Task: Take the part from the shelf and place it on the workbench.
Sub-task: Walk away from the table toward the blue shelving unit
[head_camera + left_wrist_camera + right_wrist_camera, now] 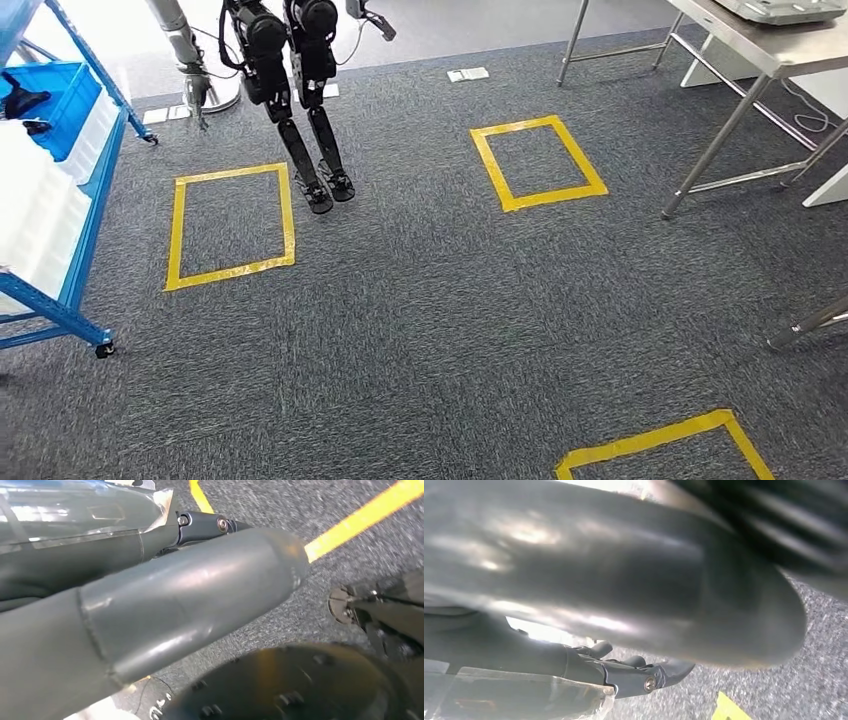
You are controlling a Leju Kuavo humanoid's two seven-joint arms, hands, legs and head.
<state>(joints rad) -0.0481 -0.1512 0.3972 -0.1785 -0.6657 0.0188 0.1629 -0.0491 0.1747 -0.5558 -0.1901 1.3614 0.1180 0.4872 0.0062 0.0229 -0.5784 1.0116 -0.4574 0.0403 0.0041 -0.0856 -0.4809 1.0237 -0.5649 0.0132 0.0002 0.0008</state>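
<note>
A black part [22, 100] lies in a blue bin [62, 108] on the blue shelf [92, 205] at the far left of the head view. The steel workbench [742, 42] stands at the far right, across the carpet. In the left wrist view my left hand [190, 605] hangs over the carpet, its thick grey thumb and a dark finger [210, 525] stretched out with nothing in them. In the right wrist view my right hand [634, 630] also hangs free, and its dark fingers [644, 675] hold nothing.
Another humanoid robot [297, 90] stands on the carpet beyond the shelf. Yellow tape squares [230, 225] [538, 163] [665, 445] mark the floor. White bins [35, 215] fill the shelf's lower level. A grey device [780, 10] sits on the workbench. A second table's leg [810, 320] juts in at the right.
</note>
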